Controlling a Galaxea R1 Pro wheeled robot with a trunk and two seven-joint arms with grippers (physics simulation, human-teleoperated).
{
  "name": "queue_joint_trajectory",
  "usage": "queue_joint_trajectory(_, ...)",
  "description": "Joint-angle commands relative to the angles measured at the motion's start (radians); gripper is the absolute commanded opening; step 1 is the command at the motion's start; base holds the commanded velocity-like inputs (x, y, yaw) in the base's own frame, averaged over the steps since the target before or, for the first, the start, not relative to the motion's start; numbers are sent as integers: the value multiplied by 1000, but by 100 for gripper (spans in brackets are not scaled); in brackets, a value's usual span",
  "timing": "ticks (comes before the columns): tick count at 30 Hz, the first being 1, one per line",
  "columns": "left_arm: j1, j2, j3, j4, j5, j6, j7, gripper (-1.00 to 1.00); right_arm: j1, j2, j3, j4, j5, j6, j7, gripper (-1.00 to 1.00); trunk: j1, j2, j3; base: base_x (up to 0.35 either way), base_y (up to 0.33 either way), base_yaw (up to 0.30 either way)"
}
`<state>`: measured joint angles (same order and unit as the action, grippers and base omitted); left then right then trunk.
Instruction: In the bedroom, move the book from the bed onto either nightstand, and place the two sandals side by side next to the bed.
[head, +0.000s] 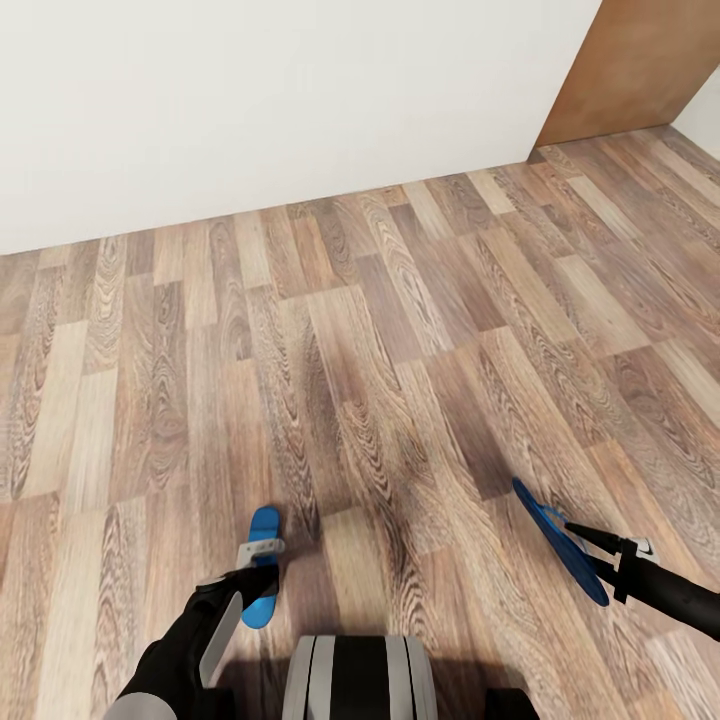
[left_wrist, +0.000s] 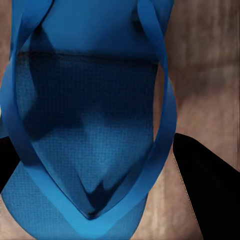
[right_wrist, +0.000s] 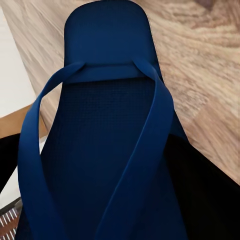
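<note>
Each of my grippers holds one bright blue sandal above the wood-plank floor. My left gripper (head: 262, 572) is shut on the left sandal (head: 265, 525), which hangs low near my base. Up close, this sandal (left_wrist: 85, 125) shows its straps, with a black finger (left_wrist: 210, 190) beside it. My right gripper (head: 585, 540) is shut on the other sandal (head: 545, 518), held edge-on and tilted. The right wrist view looks along that sandal's (right_wrist: 110, 125) sole and straps. The bed, the book and the nightstands are out of view.
A white wall (head: 250, 100) runs across the back, a short way ahead. A brown wooden panel (head: 630, 65) stands at the far right corner. Wood-plank floor (head: 380, 350) stretches between me and the wall. My base (head: 360, 680) shows at the lower edge.
</note>
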<state>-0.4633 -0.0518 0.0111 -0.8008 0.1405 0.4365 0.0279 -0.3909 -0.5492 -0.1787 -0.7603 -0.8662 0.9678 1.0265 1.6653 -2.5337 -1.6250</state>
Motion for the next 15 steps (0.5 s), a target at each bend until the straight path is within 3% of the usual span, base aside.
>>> queue_joint_trajectory(1,0,0,1,-1,10,6,2,-100,0,0,-1,0,3,3,2,-100,-1,0,3,0,0,0)
queue_joint_trajectory(15,0,0,1,-1,11,7,1,-100,0,0,-1,0,3,3,2,-100,-7,3,58,0,0,0)
